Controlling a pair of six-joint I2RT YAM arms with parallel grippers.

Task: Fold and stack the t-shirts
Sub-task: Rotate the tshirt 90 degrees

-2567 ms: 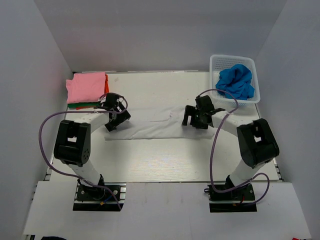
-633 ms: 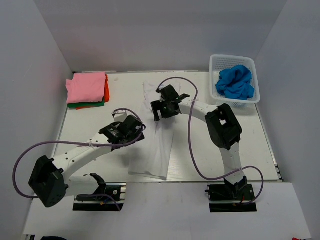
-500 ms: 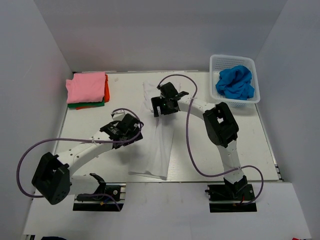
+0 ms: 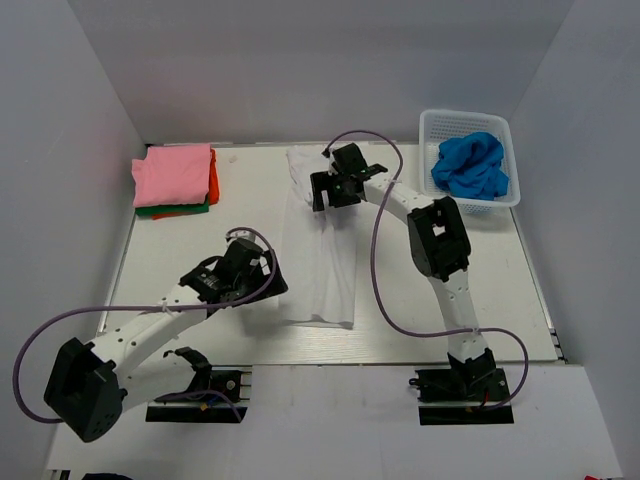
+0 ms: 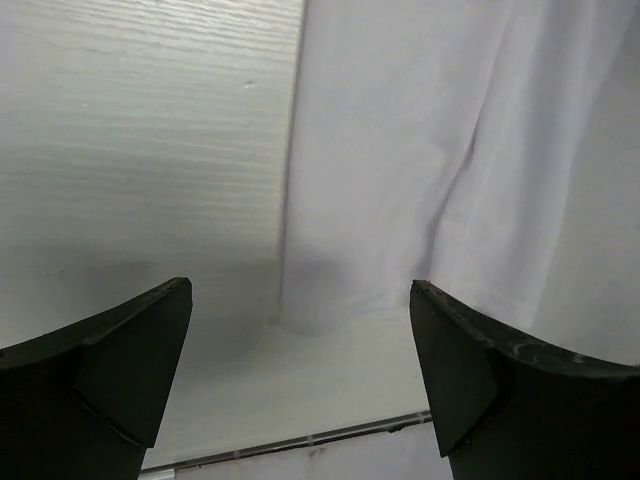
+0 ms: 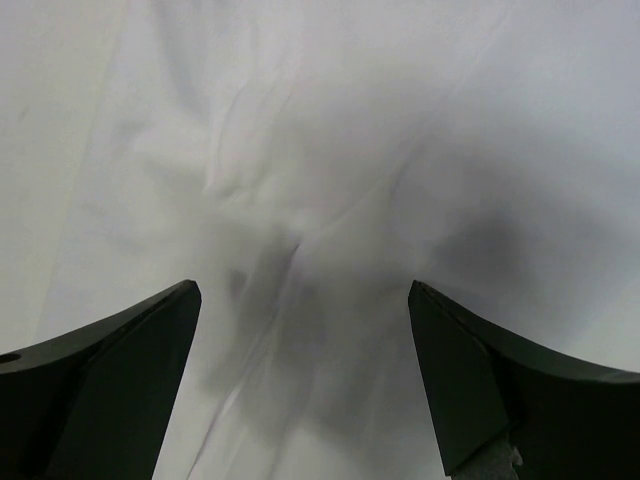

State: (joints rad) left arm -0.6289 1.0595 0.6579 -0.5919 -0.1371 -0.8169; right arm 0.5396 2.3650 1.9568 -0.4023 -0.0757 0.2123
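You look down on a pale, wood-grained table (image 4: 170, 250), closed in by plain grey-white walls on the left, the far and the right side.

You can count five t-shirts, one basket and two arms, each with a purple cable.

The white t-shirt (image 4: 320, 270) lies in the middle as a long narrow strip. It runs from about 12 o'clock, near the far wall, down toward 6 o'clock, with some soft wrinkles in it.

At about 10 o'clock three folded shirts make one stack. The pink t-shirt (image 4: 175, 175) is on top. Under it only an edge of the orange-red t-shirt (image 4: 213, 180) and an edge of the green t-shirt (image 4: 165, 210) show.

At about 2 o'clock stands the white lattice basket (image 4: 426, 140). In it the blue t-shirt (image 4: 470, 165) lies crumpled, and it is the only thing inside.

The left gripper (image 5: 300, 290) is at about 7 o'clock, just over the near left corner of the white shirt. Its fingers are spread wide and have hold of nothing.

The right gripper (image 6: 305, 290) is at about 12 o'clock, over the far end of the same shirt. Its fingers are also spread wide, with only wrinkled cloth below them and nothing gripped.
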